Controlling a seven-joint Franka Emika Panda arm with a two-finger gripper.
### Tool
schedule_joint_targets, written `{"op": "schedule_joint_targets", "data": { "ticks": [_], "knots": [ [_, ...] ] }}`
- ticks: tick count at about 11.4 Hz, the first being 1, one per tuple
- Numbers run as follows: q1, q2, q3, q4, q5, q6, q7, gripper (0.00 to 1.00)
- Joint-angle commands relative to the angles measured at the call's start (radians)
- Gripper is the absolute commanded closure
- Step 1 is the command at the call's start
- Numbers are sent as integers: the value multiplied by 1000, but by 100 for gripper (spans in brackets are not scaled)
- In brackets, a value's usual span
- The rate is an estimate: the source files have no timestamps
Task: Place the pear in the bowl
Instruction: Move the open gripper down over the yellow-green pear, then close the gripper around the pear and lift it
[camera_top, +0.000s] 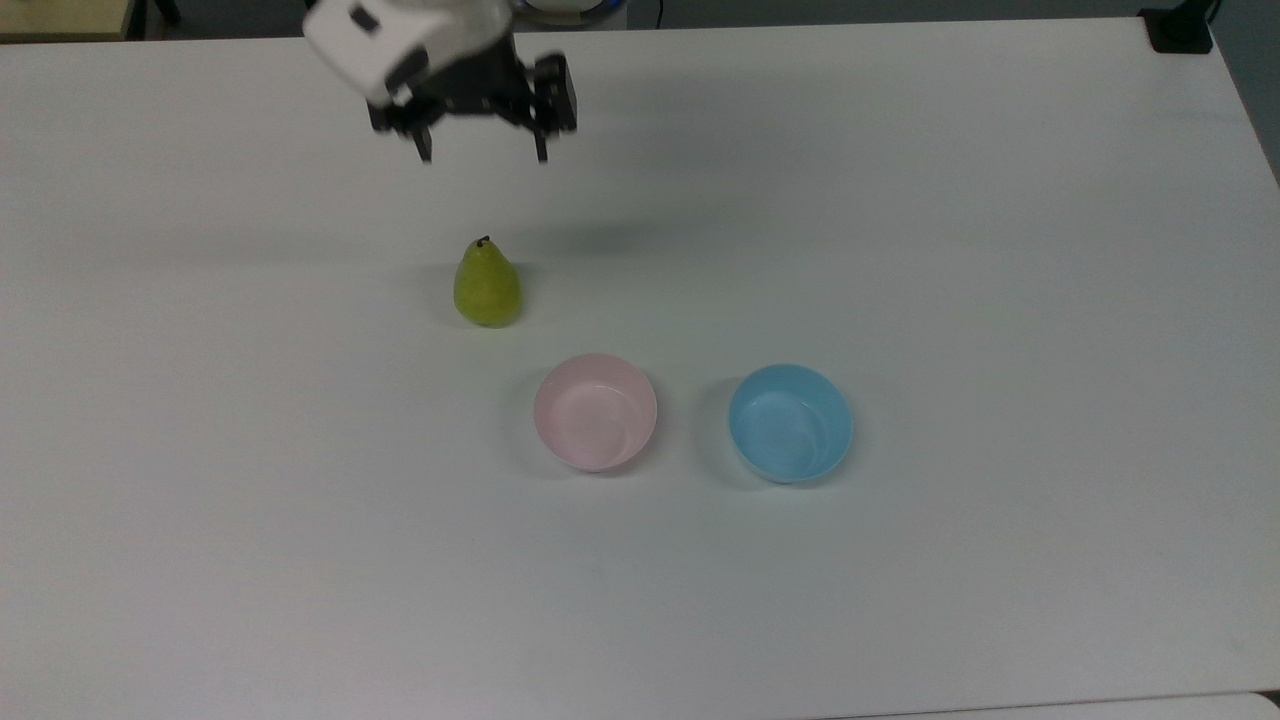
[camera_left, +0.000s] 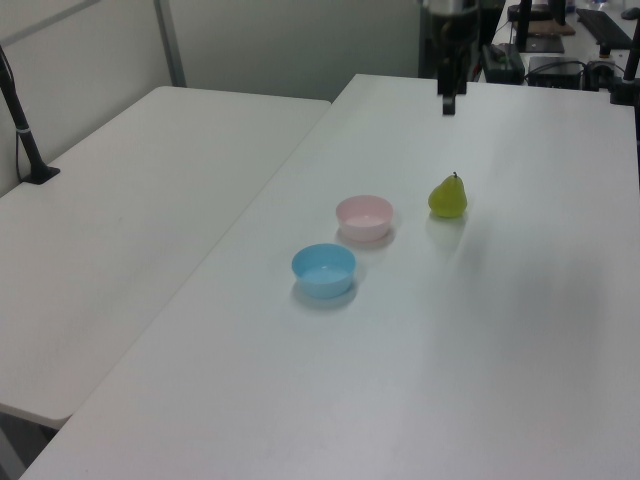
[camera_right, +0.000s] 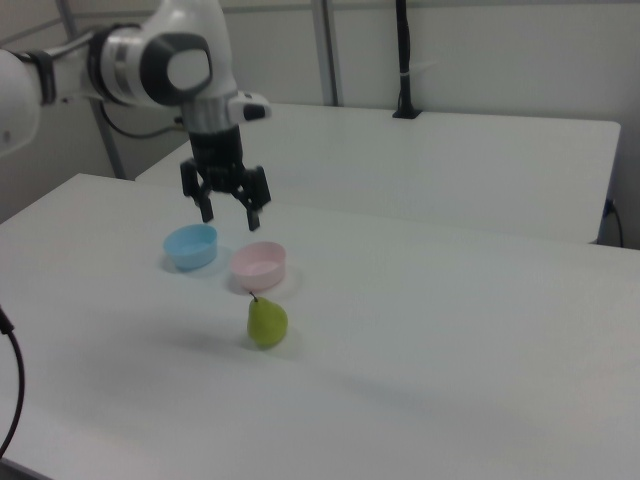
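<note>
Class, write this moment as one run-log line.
gripper: open, above table, short of pear | pear: upright on table, untouched | pink bowl: empty | blue bowl: empty | step: approach
</note>
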Motion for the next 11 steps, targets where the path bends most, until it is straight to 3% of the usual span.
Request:
{"op": "schedule_joint_targets", "data": {
  "ticks": [1, 4, 9, 11],
  "knots": [
    [27, 108, -11, -21, -54, 101, -61, 0],
    [33, 195, -17, -64, -85, 224, -63, 0],
    [53, 265, -17, -130, -154, 252, -90, 0],
    [52, 263, -17, -139, -154, 247, -115, 27]
  ]
}}
